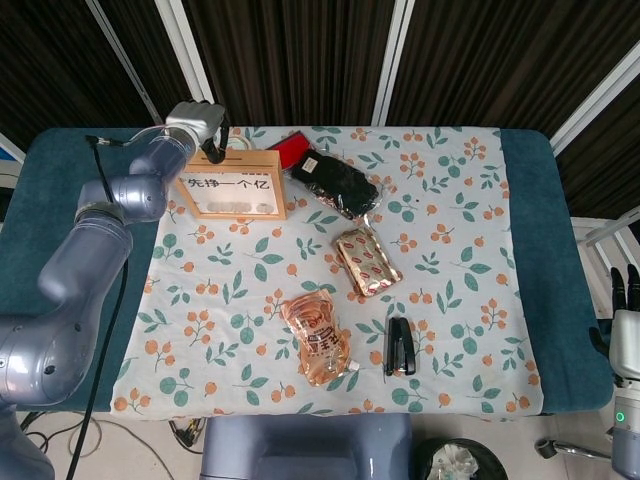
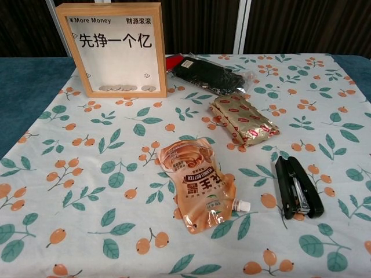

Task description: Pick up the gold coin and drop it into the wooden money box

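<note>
Nearest the robot lay an orange stand-up pouch with a white spout (image 2: pixel 196 186), flat on the floral cloth that covered the bench (image 2: pixel 69 191). Just to its right lay a black stapler (image 2: pixel 297 186), well apart from the pouch. Further back sat a gold foil packet with red print (image 2: pixel 242 120), then a black plastic-wrapped bundle (image 2: pixel 204 74) overlapping a red item (image 1: pixel 285 148). None of these obstructed the box; they appeared to be clutter only.

At the far left stood the upright wooden-framed money box with a clear front panel (image 2: pixel 111 49). Its upright stance put the top edge, presumably slotted, within reach from above. Flat coins (image 2: pixel 126 88) lay in a row along its inner floor.

The left hand (image 1: pixel 197 119) was positioned at the box's top rear edge, fingers curled downward. The placement suggested a drop into the slot. Whether it held the gold coin could not be told; no coin was visible outside the box.

The right hand (image 1: pixel 625 310) hung beside the bench's right edge, fingers straight and apart, holding nothing.
</note>
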